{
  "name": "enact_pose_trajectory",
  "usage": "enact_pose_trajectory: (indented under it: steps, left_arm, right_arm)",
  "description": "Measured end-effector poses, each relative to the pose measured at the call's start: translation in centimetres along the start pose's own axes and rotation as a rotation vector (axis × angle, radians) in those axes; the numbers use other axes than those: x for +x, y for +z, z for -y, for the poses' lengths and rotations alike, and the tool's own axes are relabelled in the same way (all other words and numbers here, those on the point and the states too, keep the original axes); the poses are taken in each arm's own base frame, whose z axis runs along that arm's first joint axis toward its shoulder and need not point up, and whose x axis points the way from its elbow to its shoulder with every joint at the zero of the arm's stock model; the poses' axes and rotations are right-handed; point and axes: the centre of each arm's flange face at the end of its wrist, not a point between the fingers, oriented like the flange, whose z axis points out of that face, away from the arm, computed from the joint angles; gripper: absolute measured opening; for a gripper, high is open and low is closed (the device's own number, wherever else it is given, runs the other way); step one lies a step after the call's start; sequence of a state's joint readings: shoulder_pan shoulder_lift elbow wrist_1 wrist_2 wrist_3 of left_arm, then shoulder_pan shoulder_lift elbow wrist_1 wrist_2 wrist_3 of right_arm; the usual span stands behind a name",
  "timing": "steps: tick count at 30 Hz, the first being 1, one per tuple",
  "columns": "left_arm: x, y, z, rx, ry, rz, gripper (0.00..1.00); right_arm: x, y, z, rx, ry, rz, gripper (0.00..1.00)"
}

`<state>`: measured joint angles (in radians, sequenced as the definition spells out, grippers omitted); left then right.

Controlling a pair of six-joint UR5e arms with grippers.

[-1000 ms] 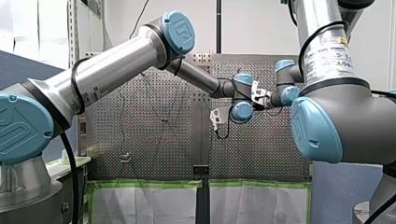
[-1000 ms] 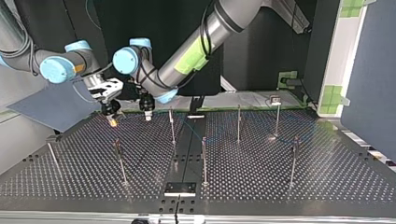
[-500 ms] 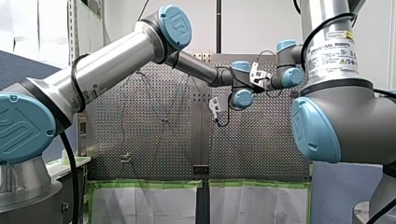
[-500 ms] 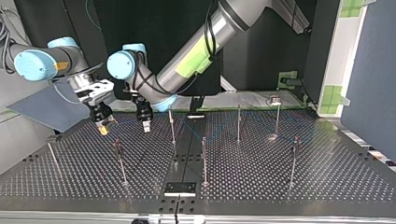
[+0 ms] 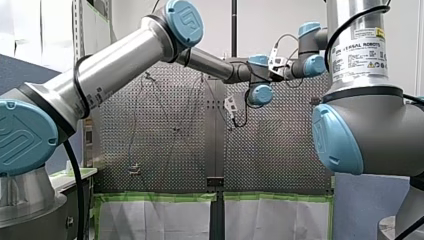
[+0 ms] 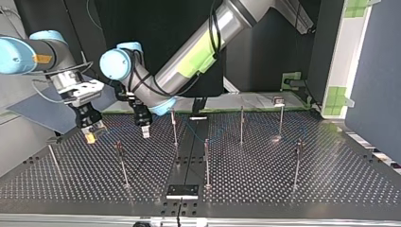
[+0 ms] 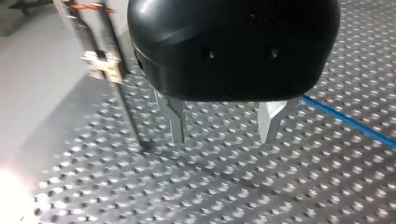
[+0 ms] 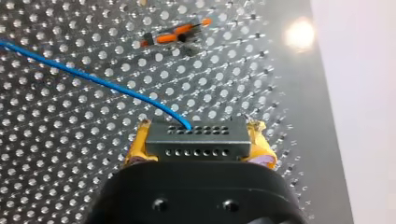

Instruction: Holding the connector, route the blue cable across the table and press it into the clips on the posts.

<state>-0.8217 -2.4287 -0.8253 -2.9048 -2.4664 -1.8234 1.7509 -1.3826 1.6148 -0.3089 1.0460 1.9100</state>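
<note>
Front view: both arms reach farther over the table (image 5: 165,150) than before. Top view: my right gripper (image 6: 90,135) has swung toward the post (image 6: 54,158) at the view's left. Left wrist view: my left gripper (image 7: 222,128) hangs spread, empty, blue cable (image 7: 345,122) beside it. Right wrist view: yellow pads (image 8: 262,151) pinch the connector (image 8: 196,140), likely drawing cable out for clipping.

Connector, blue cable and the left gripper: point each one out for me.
connector (image 8: 198,140): right wrist view, on its dark face with the rows of holes.
blue cable (image 8: 93,79): right wrist view, on its mid-run ahead of the connector.
left gripper (image 7: 223,134): left wrist view, midway between its two open tips.
</note>
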Motion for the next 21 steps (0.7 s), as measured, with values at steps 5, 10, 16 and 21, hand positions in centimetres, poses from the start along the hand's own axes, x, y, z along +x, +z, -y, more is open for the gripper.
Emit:
enact_pose_trajectory:
  steps: [5,10,16,21]
  left_arm:
    - [-1.4,0.2,0.1,-0.005,-0.009,0.012,0.00]
    - [-2.2,0.3,0.1,-0.007,-0.011,0.021,0.00]
    - [-3.4,1.0,0.4,-0.008,-0.023,0.045,0.00]
    - [-4.6,1.9,0.8,-0.004,-0.036,0.070,0.00]
  right_arm:
    - [0.5,0.0,0.0,0.010,-0.004,-0.004,0.00]
    - [1.5,0.2,-0.1,0.017,-0.007,-0.007,0.00]
    - [3.2,0.6,-0.3,0.028,-0.012,-0.024,0.00]
    - [3.9,0.9,-0.6,0.038,-0.017,-0.030,0.00]
